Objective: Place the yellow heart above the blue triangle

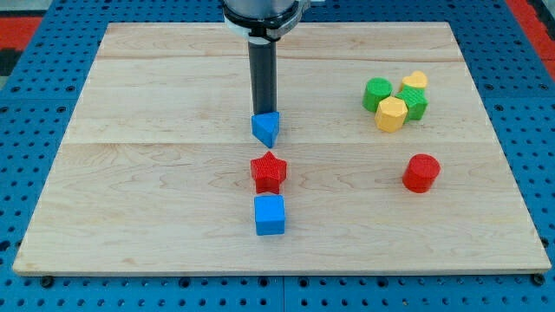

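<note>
Nearest the view's bottom edge, straight below my tip [263, 113], a blue cube [270, 214] is seen on the pale wooden board [156, 173], with a red star [268, 172] just above it and close to touching it. Further up, the blue triangle [266, 128] is found directly under my tip, which is set against the triangle's upper edge; whether real contact is made cannot be told, since the very end is partly hidden behind the block. No jaws are carried by the rod [263, 78], so nothing is clasped or pinched; it is held upright, a straight dark cylinder descending from a wider dark and white collar [263, 16] at the view's top. Well to the view's right of my tip and somewhat lower, a red cylinder [421, 172] stands alone. Further up on that side, roughly level with my tip, a tight cluster is formed: a yellow hexagonal block [391, 113] at the front, a green block [414, 102] of unclear shape just behind it, a green rounded block [376, 94] to the view's left, and the yellow heart [415, 81] at the back, touching the green block. The blocks appear as matte plastic, and the board shows lengthwise grain over a blue perforated base [35, 104].
</note>
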Controlling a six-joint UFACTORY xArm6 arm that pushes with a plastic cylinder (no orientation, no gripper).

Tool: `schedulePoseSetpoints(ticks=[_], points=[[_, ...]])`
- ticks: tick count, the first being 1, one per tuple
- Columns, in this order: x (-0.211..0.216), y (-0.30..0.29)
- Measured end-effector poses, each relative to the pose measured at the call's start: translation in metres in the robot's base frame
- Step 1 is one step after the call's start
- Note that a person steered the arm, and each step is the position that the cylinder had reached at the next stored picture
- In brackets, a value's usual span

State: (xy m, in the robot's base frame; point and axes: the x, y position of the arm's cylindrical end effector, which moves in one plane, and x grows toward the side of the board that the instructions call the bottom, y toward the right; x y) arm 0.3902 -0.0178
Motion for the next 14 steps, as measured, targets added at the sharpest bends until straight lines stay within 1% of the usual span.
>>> schedulePoseSetpoints(ticks=[1, 2, 4, 5, 6, 7, 8, 9, 12, 13, 14], points=[[-0.002, 0.035], [0.008, 0.072], [0.052, 0.135], [0.056, 0.198], [0.056, 0.244], [0.047, 0.282], [0.024, 0.303], [-0.014, 0.275], [-0.083, 0.095], [-0.091, 0.113], [-0.091, 0.149]])
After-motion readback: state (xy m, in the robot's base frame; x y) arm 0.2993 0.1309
